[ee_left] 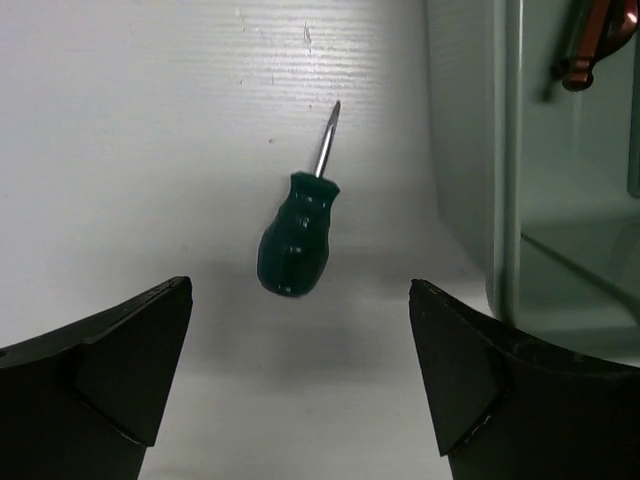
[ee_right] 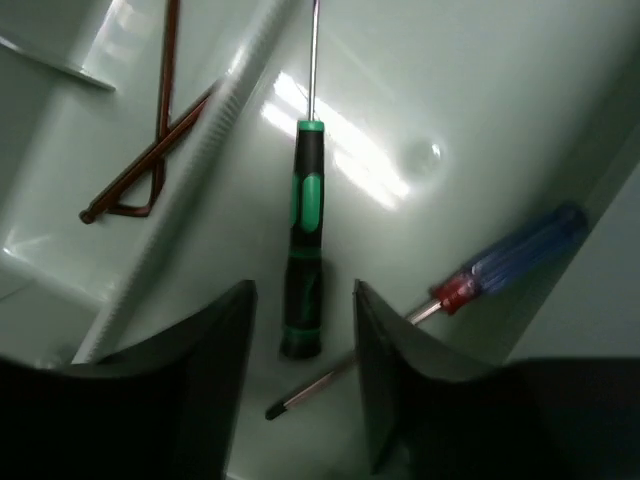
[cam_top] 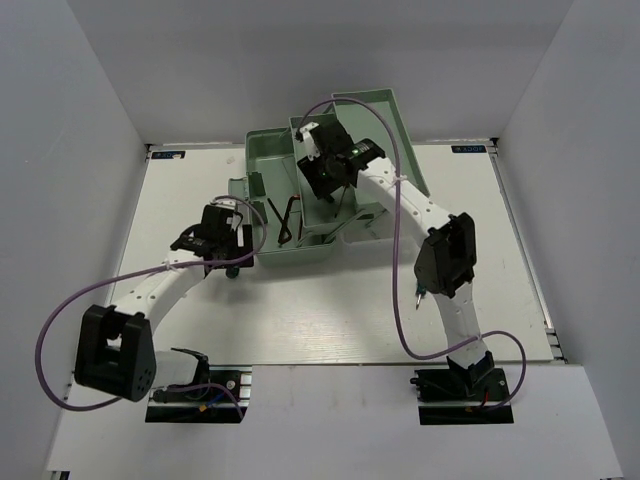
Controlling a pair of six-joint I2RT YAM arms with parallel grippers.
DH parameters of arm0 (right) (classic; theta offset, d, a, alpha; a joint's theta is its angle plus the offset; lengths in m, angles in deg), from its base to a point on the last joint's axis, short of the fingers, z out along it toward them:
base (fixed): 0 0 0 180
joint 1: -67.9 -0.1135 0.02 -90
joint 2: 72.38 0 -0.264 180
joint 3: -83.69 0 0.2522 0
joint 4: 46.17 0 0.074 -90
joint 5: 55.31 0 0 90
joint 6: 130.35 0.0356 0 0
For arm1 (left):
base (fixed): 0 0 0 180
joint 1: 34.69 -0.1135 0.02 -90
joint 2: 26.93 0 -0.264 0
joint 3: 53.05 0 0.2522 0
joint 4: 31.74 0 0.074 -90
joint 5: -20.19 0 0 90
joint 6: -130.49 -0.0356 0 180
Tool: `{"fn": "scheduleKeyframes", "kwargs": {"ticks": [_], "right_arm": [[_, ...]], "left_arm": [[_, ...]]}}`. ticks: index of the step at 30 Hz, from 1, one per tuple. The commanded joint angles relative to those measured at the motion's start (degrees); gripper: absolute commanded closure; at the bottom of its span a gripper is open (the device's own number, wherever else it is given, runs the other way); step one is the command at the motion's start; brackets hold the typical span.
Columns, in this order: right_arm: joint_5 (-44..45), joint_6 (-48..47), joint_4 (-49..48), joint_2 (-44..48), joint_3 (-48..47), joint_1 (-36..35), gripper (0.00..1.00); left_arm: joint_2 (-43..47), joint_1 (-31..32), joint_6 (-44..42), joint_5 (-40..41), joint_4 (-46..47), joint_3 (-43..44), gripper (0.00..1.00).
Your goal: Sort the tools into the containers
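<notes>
Four screwdrivers were visible. One stubby screwdriver [ee_left: 297,238] lay on the white table [ee_left: 150,120], just beside the outer wall of the single pale green toolbox [ee_left: 470,150] but not touching it. Its long axis ran almost away from the left wrist camera, with the short shiny shaft pointing away and leaning a little toward the toolbox. Its handle was dark green and bulb-shaped.

Two others lay inside one compartment [ee_right: 420,120] of the toolbox, whose floor was glossy plastic. The slim screwdriver [ee_right: 305,240] had a straight black and green handle, and its thin metal shaft pointed away from the right wrist camera. The blue screwdriver [ee_right: 520,255] lay at an angle to it, with a translucent blue handle, a red collar and a dark-tipped shaft pointing toward the fingers. Beyond a ribbed partition [ee_right: 200,150], thin reddish-brown hex keys [ee_right: 150,150] lay crossed. They looked like two, but I could not count them surely.

The left gripper [ee_left: 300,300] hung over the stubby screwdriver with its jaws very wide and holding nothing. The right gripper [ee_right: 303,300] stood with narrow but parted jaws on both sides of the slim handle's butt, with a gap on each side.
</notes>
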Motion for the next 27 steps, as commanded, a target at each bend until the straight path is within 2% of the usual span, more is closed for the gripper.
{"fn": "scheduleKeyframes", "kwargs": {"ticks": [1, 4, 11, 15, 16, 20, 24, 26, 27], "right_arm": [[-4.2, 1.6, 0.7, 4.5, -2.3, 1.5, 0.43], [-9.7, 2.3, 0.0, 8.3, 1.2, 2.8, 0.34], [-17.5, 5.1, -0.5, 18.1, 9.0, 6.5, 0.31], [-19.7, 5.7, -0.4, 22.0, 14.5, 8.6, 0.31], [-20.5, 6.1, -0.4, 23.3, 16.0, 9.5, 0.31], [-22.0, 6.6, -0.2, 25.4, 19.5, 11.4, 0.31], [-23.9, 6.9, 0.2, 28.0, 21.4, 13.8, 0.31], [-24.2, 7.0, 0.4, 28.8, 22.4, 15.2, 0.31], [-24.9, 6.7, 0.4, 29.3, 23.1, 15.6, 0.31]], "left_arm": [[-2.9, -1.2, -4.2, -1.1, 3.4, 4.0, 0.01], [-6.5, -1.8, -4.7, -1.1, 4.0, 4.0, 0.01], [-11.6, -2.8, -4.7, -3.2, 6.3, 3.7, 0.05], [-13.7, -2.8, -4.7, -4.2, 7.4, 2.6, 0.16], [-14.4, -2.8, -4.7, -4.2, 7.4, 2.6, 0.25], [-16.7, -3.4, -4.1, -4.8, 7.9, 1.5, 0.42], [-17.2, -3.4, -3.5, -5.3, 7.9, 0.9, 0.44], [-17.8, -3.4, -3.5, -5.3, 7.9, 0.9, 0.49], [-18.3, -3.4, -3.5, -5.3, 7.9, 0.9, 0.6]]}}
